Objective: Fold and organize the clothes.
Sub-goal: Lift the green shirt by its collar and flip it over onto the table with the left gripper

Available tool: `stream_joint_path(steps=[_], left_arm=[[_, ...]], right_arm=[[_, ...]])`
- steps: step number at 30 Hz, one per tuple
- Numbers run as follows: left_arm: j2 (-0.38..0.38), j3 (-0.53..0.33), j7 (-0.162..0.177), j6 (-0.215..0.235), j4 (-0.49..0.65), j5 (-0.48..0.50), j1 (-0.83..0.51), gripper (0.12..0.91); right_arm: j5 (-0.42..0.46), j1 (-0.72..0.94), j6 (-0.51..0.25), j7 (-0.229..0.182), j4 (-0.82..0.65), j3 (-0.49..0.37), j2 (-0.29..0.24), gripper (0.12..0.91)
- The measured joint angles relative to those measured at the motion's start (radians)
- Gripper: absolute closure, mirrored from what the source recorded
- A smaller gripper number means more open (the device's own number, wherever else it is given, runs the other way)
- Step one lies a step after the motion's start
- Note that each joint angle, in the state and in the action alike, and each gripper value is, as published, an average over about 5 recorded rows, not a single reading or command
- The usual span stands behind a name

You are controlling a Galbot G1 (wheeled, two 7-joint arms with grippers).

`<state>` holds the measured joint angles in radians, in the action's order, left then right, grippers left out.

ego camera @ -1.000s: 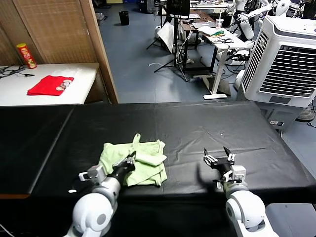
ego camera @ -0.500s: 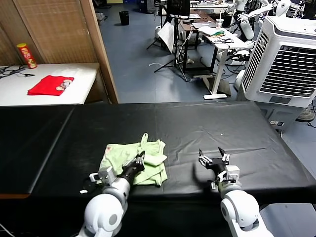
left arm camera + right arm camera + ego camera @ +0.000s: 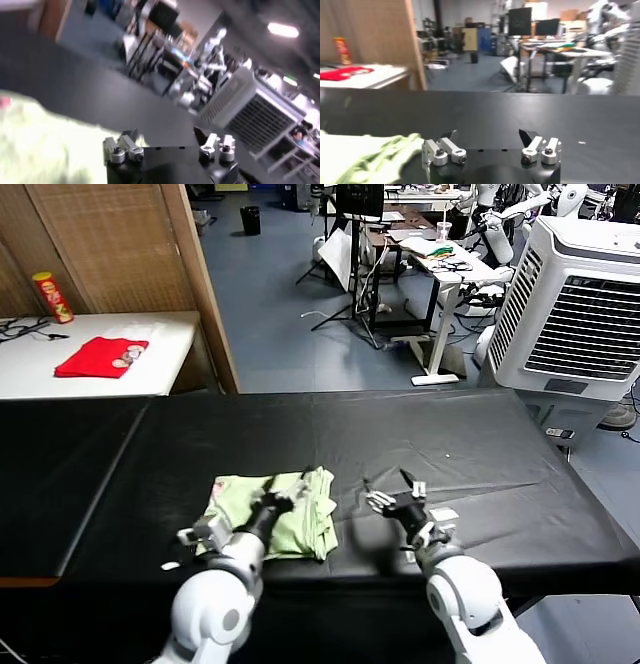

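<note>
The pale green T-shirt (image 3: 255, 509) lies folded in a compact bundle on the black table (image 3: 470, 444), near its front edge. My left gripper (image 3: 281, 496) is open and empty, well above the shirt's right part. In the left wrist view the gripper (image 3: 162, 137) stands open with the green cloth (image 3: 35, 145) beside and under it. My right gripper (image 3: 395, 502) is open and empty above bare table, just right of the shirt. In the right wrist view the gripper (image 3: 487, 135) stands open with the shirt's edge (image 3: 370, 152) off to one side.
A white side table (image 3: 170, 334) at the far left holds a red folded garment (image 3: 100, 356) and a red can (image 3: 52, 296). A wooden partition (image 3: 150, 254) stands behind. A large white air cooler (image 3: 580, 304) stands at the far right.
My left gripper has moved forward and right over the shirt. The raised sleeve flap now lies flat. My right gripper has moved left toward the shirt.
</note>
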<state>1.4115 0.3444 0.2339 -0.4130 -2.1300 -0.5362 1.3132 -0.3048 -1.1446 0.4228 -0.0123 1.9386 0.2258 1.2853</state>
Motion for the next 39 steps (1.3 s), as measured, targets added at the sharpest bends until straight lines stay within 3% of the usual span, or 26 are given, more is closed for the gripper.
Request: stream_joint_path(steps=[7, 11, 15, 20, 27, 34, 36, 39], left_arm=[[-0.096, 0.123, -0.021, 0.056, 0.042, 0.106, 0.058, 0.232], [-0.098, 0.17, -0.03, 0.07, 0.067, 0.096, 0.09, 0.232], [-0.097, 0.205, -0.082, 0.092, 0.089, 0.033, 0.117, 0.232], [-0.101, 0.242, -0.142, 0.125, 0.122, -0.051, 0.135, 0.232], [-0.1, 0.277, -0.171, 0.125, 0.172, -0.217, 0.13, 0.232], [-0.087, 0.277, -0.182, 0.099, 0.21, -0.344, 0.119, 0.235], [-0.086, 0.273, -0.181, 0.095, 0.216, -0.357, 0.118, 0.256], [-0.086, 0.271, -0.172, 0.085, 0.222, -0.381, 0.116, 0.367]], right_arm=[[0.096, 0.104, 0.025, 0.0, -0.092, -0.166, 0.02, 0.227], [0.19, 0.113, 0.042, -0.03, -0.138, -0.199, 0.017, 0.227], [0.257, 0.107, -0.002, -0.064, -0.165, -0.198, 0.02, 0.227], [0.212, 0.095, -0.077, -0.08, -0.163, -0.185, 0.041, 0.227], [0.099, 0.059, -0.101, -0.07, -0.082, -0.153, 0.044, 0.227], [0.074, 0.016, -0.102, -0.07, -0.001, -0.11, 0.023, 0.227], [0.075, 0.008, -0.102, -0.071, 0.011, -0.1, 0.022, 0.227], [0.076, -0.001, -0.102, -0.071, 0.022, -0.091, 0.023, 0.227]])
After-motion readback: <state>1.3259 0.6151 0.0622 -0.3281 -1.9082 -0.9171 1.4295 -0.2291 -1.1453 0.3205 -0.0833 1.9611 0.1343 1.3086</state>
